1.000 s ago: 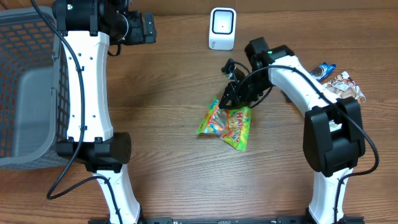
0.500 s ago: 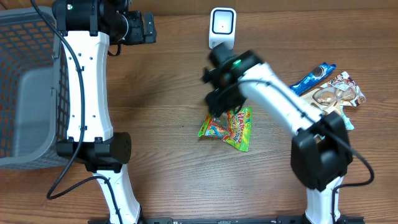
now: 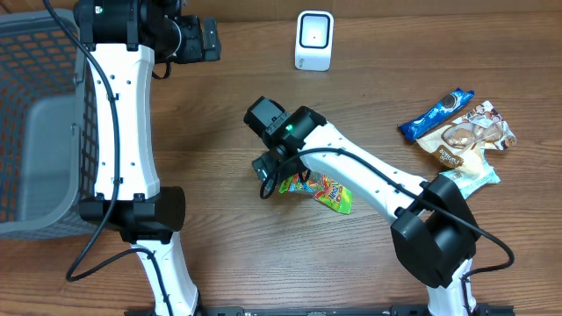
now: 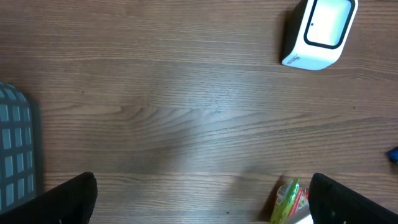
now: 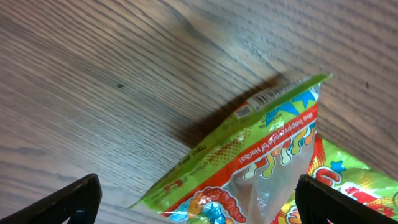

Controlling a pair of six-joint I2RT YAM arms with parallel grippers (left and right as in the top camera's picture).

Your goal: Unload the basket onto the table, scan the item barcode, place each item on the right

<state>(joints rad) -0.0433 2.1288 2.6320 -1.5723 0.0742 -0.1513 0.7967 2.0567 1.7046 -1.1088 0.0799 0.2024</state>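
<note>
Wood-grain counter, white scanner at its far edge. I see the gummy bag lying flat before the scanner. The left fingers stand apart, empty; the right fingers, earlier nearer the scanner, now stand apart, bag released.

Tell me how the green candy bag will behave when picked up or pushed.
The candy bag is probably floppy: its thin film is creased and one edge seems to lift off the table. Likely light for its size, so a push may slide it. The glossy film could be slippery.
</note>
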